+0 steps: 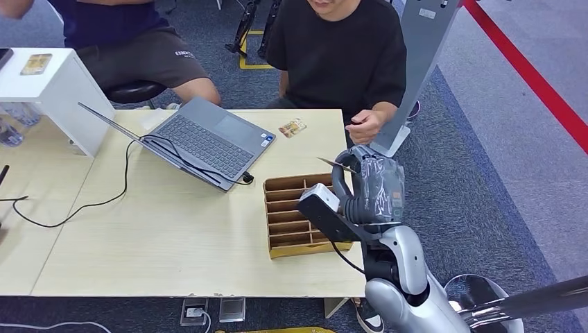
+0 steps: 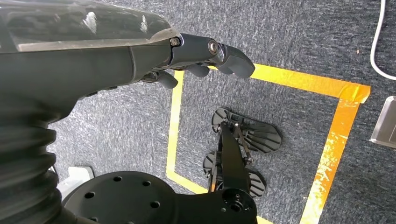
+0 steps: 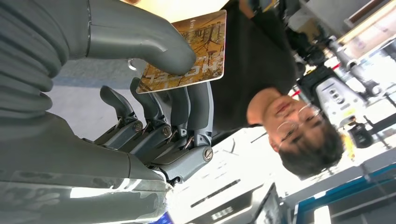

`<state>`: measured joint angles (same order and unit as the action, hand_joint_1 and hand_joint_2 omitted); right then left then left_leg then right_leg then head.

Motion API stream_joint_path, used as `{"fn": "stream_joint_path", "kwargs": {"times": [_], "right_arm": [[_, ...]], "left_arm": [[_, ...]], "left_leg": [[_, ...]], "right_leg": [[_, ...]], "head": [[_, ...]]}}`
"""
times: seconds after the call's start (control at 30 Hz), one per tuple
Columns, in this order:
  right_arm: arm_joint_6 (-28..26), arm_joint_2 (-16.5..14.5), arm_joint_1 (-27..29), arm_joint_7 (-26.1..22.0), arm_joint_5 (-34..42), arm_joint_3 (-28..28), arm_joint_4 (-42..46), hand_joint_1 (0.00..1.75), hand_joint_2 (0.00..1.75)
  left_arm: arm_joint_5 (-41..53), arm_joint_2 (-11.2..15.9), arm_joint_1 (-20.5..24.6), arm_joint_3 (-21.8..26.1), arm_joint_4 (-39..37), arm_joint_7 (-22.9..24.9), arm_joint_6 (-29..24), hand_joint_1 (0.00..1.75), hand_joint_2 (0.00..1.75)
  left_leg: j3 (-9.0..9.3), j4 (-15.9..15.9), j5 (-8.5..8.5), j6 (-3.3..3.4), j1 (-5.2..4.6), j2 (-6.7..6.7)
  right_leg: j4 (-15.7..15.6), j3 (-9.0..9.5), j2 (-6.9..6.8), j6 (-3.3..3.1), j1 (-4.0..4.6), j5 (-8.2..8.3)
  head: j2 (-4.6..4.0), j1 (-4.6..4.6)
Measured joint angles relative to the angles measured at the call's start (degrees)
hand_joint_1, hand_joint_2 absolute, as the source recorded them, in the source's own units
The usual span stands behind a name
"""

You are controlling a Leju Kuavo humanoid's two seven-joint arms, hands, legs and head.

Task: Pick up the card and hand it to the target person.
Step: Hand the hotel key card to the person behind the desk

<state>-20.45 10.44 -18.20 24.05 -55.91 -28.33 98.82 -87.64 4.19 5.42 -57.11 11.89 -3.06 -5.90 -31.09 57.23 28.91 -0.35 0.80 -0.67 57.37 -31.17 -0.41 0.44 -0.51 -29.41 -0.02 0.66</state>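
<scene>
Fingers (image 3: 187, 100) and thumb of the right hand (image 1: 371, 182) pinch the card (image 3: 196, 51) above the wooden table (image 1: 159, 236).

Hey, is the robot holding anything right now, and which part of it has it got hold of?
The right hand pinches the card by one end, thumb over fingers. The left hand holds nothing.

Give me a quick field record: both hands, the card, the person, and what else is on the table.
right hand: raised above the table, thumb and fingers pinching the card
card: held, its free end toward the person
person: black shirt, seated across the table, a hand close to the card, not touching it
left hand: hanging over the carpet, holds nothing
table: laptop, brown divided box, second card lying flat
</scene>
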Motion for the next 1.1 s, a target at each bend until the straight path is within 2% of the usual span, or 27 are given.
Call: {"fn": "stream_joint_path", "kwargs": {"times": [0.17,0.57,0.8,1.1], "right_arm": [[-1.7,-2.3,-7.4,-4.0,3.8,-0.9,-10.0,1.55,1.75],[-3.8,-9.3,-23.4,-7.1,4.5,-3.9,-36.2,1.55,1.75],[-4.5,-11.7,-27.6,-7.7,5.2,-5.3,-45.9,1.55,1.75],[-4.9,-13.0,-29.5,-7.7,5.4,-6.6,-51.7,1.55,1.75]], "left_arm": [[1.0,0.0,0.3,0.0,0.0,0.4,0.2,0.0,1.75],[1.6,-0.3,1.1,-1.1,0.0,1.7,-0.4,0.0,1.75],[1.6,-0.3,1.2,-1.4,0.0,1.8,-0.6,0.0,1.75],[1.4,-0.3,1.2,-1.4,0.0,1.7,-0.5,0.0,1.75]], "left_leg": [[0.0,0.0,-0.06,0.01,0.0,-0.01],[-0.07,0.0,-0.09,0.01,0.0,-0.03],[-0.07,0.0,-0.09,0.01,0.0,-0.03],[-0.05,0.0,-0.09,0.01,0.0,-0.03]], "right_leg": [[0.0,0.0,-0.02,0.0,0.0,0.04],[0.1,-0.09,-0.07,-0.02,0.0,0.07],[0.1,-0.1,-0.07,-0.02,0.0,0.07],[0.1,-0.1,-0.07,-0.02,0.0,0.07]], "head": [[0.01,-0.01],[0.01,-0.02],[0.0,0.0],[0.01,-0.03]]}}
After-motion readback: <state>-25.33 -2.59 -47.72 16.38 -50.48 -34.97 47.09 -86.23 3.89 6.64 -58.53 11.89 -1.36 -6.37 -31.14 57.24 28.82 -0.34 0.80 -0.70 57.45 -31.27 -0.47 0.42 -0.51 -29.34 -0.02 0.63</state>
